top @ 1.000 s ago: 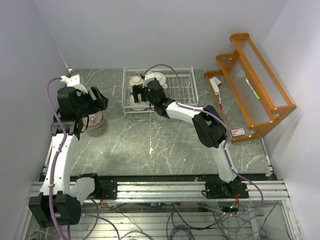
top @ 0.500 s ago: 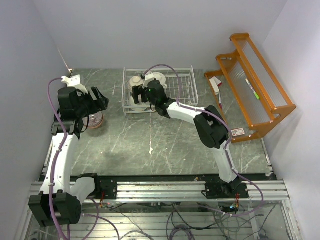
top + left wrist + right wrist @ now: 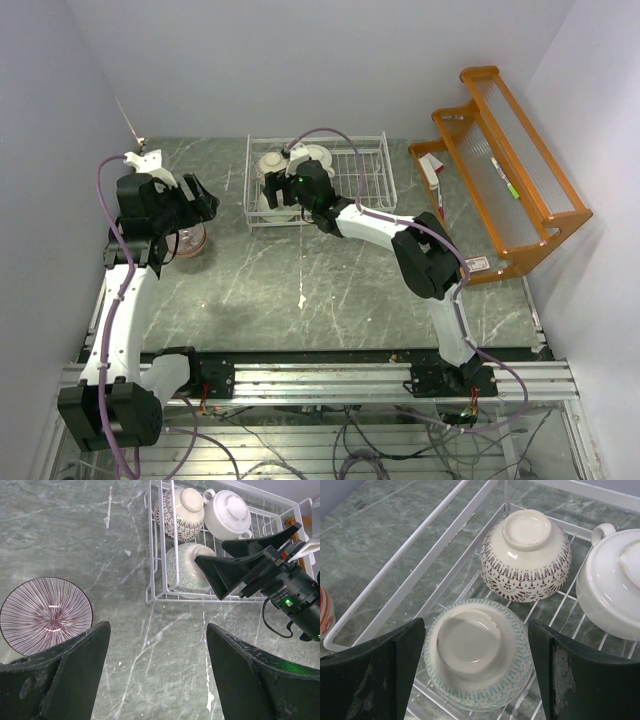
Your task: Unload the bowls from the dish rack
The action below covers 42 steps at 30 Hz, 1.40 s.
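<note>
One striped bowl (image 3: 45, 614) sits on the table (image 3: 160, 680) just beside the left gripper (image 3: 157, 630), whose jaws are spread wide with nothing in them. Further back, in the dish rack's (image 3: 410, 585) near left corner, the right gripper (image 3: 476, 629) straddles the upturned green-patterned bowl (image 3: 487, 690) — we judge the rounded glazed wall could slip from the pinch, or the bowl catch the wire rim on lifting and knock the brown-patterned bowl (image 3: 525, 560) and white handled bowl (image 3: 615, 585) behind it. Its jaws stand wide open on either side, gripping nothing yet.

right claw (image 3: 476, 625) spread no wider than teal-patterned bowl (image 3: 475, 652), dish rack (image 3: 412, 580) wall close beside it, brown-patterned bowl (image 3: 525, 555) just behind
</note>
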Tool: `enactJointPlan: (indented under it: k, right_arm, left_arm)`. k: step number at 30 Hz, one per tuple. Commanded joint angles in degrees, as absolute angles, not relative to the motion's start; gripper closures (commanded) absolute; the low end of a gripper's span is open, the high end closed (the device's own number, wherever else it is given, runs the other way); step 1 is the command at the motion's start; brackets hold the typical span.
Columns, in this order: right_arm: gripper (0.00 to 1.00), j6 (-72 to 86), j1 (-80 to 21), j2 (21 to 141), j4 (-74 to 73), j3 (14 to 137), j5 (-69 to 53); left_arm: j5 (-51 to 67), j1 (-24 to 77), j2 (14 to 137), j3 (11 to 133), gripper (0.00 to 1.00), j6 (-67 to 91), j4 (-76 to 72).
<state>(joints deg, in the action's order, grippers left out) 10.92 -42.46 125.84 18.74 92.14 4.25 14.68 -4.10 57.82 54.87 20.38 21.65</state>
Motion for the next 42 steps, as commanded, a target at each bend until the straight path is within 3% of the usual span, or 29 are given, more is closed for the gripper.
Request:
enactJointPlan:
  k: [1, 11, 27, 39, 42]
  right_arm:
    - [0.17, 10.60, -42.79, 126.96, 17.92, 94.13, 3.94]
    - [0.19, 10.15, -43.10, 128.68, 17.84, 94.26, 5.17]
    - [0.44, 9.13, -43.27, 128.30, 17.29, 94.23, 5.88]
    - [0.97, 10.23, -43.27, 126.58, 17.46, 94.32, 5.81]
    - [1.00, 10.25, -43.21, 126.65, 15.26, 97.09, 6.48]
  left_arm:
    - [16.59, -4.88, 58.07, 54.59, 0.12, 20.31, 19.53]
    - [15.90, -4.89, 58.07, 54.62, 0.11, 20.39, 19.74]
    - [16.26, -4.84, 58.35, 54.63, 0.11, 20.30, 19.80]
    - [16.31, -4.85, 58.62, 54.66, 0.11, 20.30, 19.90]
    - [16.31, -4.84, 58.70, 54.66, 0.11, 20.22, 19.82]
